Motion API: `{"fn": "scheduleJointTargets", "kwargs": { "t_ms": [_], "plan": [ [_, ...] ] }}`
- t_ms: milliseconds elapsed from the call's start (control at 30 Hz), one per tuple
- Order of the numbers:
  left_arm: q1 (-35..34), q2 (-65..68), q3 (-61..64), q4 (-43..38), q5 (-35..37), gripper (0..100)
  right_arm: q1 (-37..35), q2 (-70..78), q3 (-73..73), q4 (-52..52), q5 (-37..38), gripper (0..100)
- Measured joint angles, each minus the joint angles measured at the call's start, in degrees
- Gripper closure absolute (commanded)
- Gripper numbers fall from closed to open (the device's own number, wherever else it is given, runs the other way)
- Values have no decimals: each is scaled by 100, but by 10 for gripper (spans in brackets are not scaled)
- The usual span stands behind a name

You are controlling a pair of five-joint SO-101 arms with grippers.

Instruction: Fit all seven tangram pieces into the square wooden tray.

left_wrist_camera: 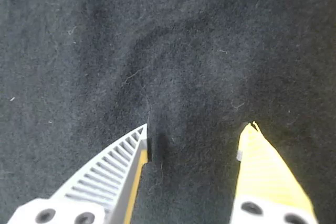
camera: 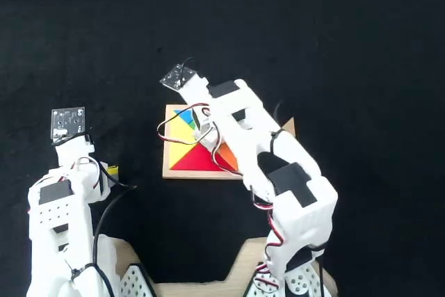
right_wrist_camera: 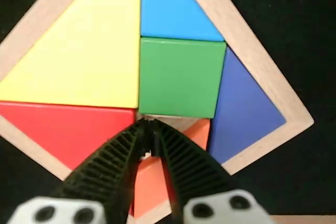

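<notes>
Right gripper (right_wrist_camera: 150, 127): fingers are brought together tip to tip, and nothing is seen clamped between them. The tips are set low over the middle of the wooden tray (right_wrist_camera: 257, 64), on or just above an orange piece (right_wrist_camera: 199, 134); contact cannot be confirmed.

Tray contents as seen from the right wrist:
- yellow triangle (right_wrist_camera: 89, 51) is seated along the left rim
- red triangle (right_wrist_camera: 68, 129) is seated along the near rim, touching the yellow
- light blue triangle (right_wrist_camera: 168, 9) is seated against the far rim
- green square (right_wrist_camera: 178, 77) sits at the centre, flush with the yellow and light blue
- dark blue piece (right_wrist_camera: 244, 108) lies beside the green square, against the rim
- the orange piece lies toward the right side and is partly hidden under the fingers, so its outline and long axis cannot be made out

Six colours are counted; a seventh piece cannot be picked out.

Key relation: a sliver of bare wood (right_wrist_camera: 176, 123) is left between the green square and the orange piece, just beyond the fingertips toward the tray's centre. The orange is judged not fully home. A short push from the right side toward the green square is probably what is needed, and a tilted orange piece may jam against the red edge.

Left gripper (left_wrist_camera: 199, 126): fingers are held apart with nothing between them, over the black cloth (camera: 348, 46) at near left, well apart from the tray. The right arm is clearly the nearer one.
</notes>
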Motion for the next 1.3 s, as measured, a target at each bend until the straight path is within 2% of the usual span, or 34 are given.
{"fn": "scheduleJointTargets", "kwargs": {
  "t_ms": [133,333,667,800,967,1300],
  "plan": [
    [0,0,0,0,0,726,26,0,0,26,0,988],
    [0,0,0,0,0,726,79,-9,-9,352,475,988],
    [0,0,0,0,0,726,360,-26,132,387,765,988],
    [0,0,0,0,0,726,360,-26,132,387,738,988],
    [0,0,0,0,0,726,396,-9,-97,299,343,988],
    [0,0,0,0,0,726,457,-9,-114,149,290,987]
  ]
}}
